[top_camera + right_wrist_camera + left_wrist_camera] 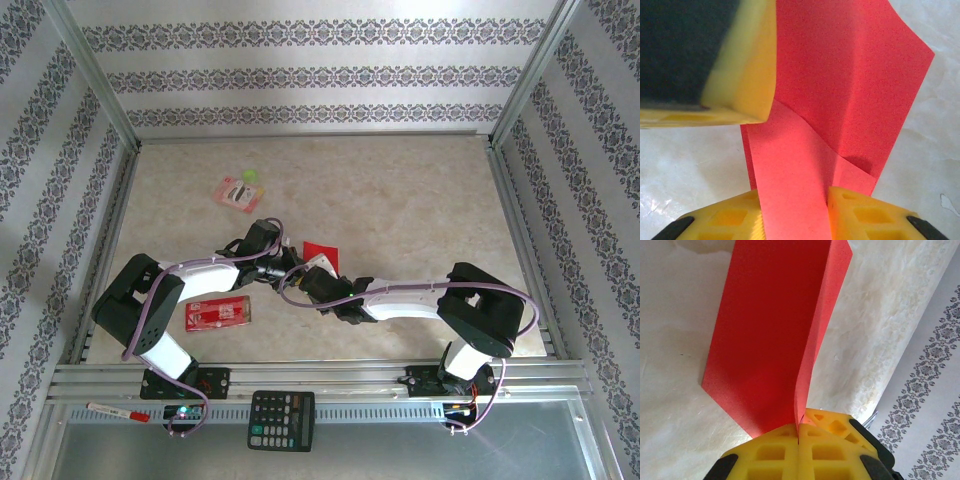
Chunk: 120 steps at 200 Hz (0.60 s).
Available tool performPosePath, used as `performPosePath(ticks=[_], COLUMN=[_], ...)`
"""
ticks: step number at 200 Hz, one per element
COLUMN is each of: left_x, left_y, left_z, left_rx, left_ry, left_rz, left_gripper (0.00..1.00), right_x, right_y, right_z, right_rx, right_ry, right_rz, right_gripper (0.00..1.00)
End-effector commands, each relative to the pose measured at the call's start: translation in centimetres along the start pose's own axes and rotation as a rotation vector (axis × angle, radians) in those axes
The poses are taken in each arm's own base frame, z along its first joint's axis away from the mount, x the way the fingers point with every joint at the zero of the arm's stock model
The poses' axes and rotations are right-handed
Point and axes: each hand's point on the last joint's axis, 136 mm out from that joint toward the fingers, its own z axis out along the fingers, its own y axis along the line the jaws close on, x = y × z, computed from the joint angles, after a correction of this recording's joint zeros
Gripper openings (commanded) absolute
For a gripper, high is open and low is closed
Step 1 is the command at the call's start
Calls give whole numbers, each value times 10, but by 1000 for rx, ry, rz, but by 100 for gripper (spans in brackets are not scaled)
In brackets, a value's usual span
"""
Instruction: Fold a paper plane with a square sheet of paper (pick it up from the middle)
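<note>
Presently, item: paper (770, 330), red, part-folded, held above the counter (670, 415). Left claw (799, 432) was clenched on one edge, with the sheet standing ahead of its fingers. Right claw (795, 200) was released, jaws apart astride a folded band just ahead of it. Hazards: closing off the crease line would likely set a skewed fold; an opposed pull between the claws could tear the sheet or slip it loose.

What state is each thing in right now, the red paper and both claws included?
Plain bright red sheet of thin paper: folded along a crease, not yet a plane.
Left gripper: shut on the paper.
Right gripper: open, paper flap between its jaws.
Red rectangular packet with white print: lying flat.
Black calculator: lying face up.
</note>
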Motion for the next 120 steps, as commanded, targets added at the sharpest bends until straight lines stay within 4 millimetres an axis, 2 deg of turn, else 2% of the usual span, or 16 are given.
performPosePath(ticks=[1, 120], left_x=[6, 7], left_y=[-11, -12], left_z=[-3, 1], left_rx=[14, 16], left_ry=[24, 45], left_rz=[3, 9], left_gripper=[0, 0], right_x=[-3, 1], right_y=[-4, -9], right_z=[-1, 1], right_rx=[44, 71], right_ry=[-9, -1], right_rz=[10, 8], right_gripper=[33, 23])
